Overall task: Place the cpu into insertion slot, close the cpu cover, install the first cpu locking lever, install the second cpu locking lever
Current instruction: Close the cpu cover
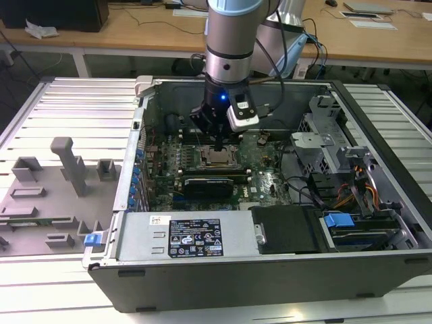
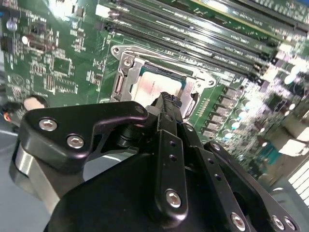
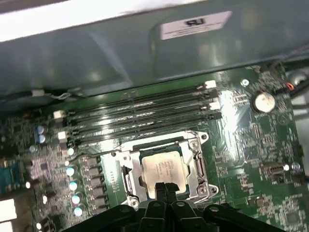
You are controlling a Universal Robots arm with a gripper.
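The cpu [image 3: 162, 166] [image 2: 157, 83], a pale silvery square, lies in the insertion slot [image 1: 217, 157] on the green board. The cpu cover [image 3: 199, 164] [image 2: 126, 77], a silvery frame, lies flat around it, with the chip showing through its window. My gripper [image 3: 164, 186] [image 2: 167, 99] [image 1: 220, 143] hangs straight over the socket. Its black fingers are pressed together, shut, with nothing between them. Their tips sit at one edge of the chip, and I cannot tell whether they touch it. The gripper body hides part of the socket in both wrist views.
Long black memory slots [image 3: 140, 116] run beside the socket. A long black card [image 1: 209, 183] lies on its other side. The open computer case wall [image 1: 138, 155] rings the board, with drive bays [image 1: 351, 182] at the exterior view's right. A grey fixture tray [image 1: 61, 182] sits outside, left.
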